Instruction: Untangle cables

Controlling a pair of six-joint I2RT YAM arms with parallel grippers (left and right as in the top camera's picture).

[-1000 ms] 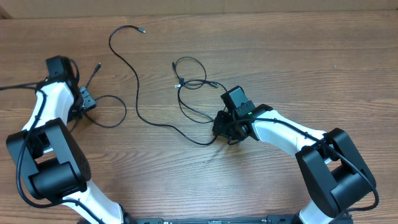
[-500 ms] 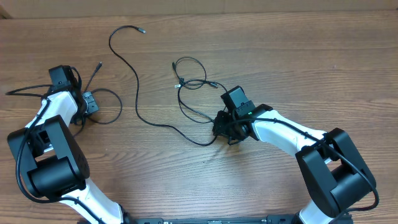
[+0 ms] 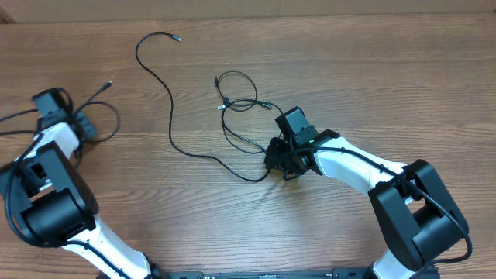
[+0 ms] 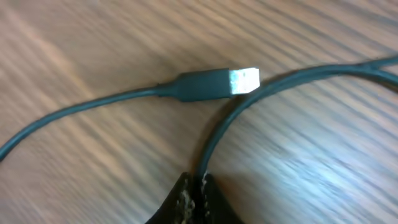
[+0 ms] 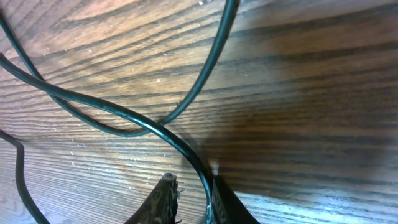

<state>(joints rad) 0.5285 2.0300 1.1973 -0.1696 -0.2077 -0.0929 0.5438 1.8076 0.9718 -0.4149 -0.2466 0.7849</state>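
Note:
Several thin black cables lie on the wooden table point(image 3: 372, 70). My left gripper point(image 3: 84, 129) point(image 4: 196, 186) at the far left is shut on a short cable point(image 3: 115, 116) point(image 4: 214, 140), which runs up out of its jaws. That cable's plug point(image 4: 214, 84) with a silver tip lies just ahead. My right gripper point(image 3: 273, 159) point(image 5: 193, 196) sits low at the centre, with a cable point(image 5: 186, 149) between its fingers against the right one. A tangle of loops point(image 3: 236, 108) lies just beyond it. A long cable point(image 3: 170, 116) curves from the top left toward the right gripper.
The long cable's plug point(image 3: 176, 37) lies near the table's far edge. A loop of the short cable trails off the left edge. Both arm bases point(image 3: 418, 225) stand at the front corners.
My left gripper has shut on the short cable and dragged it left, away from the other cables. The right arm and the tangle have not moved.

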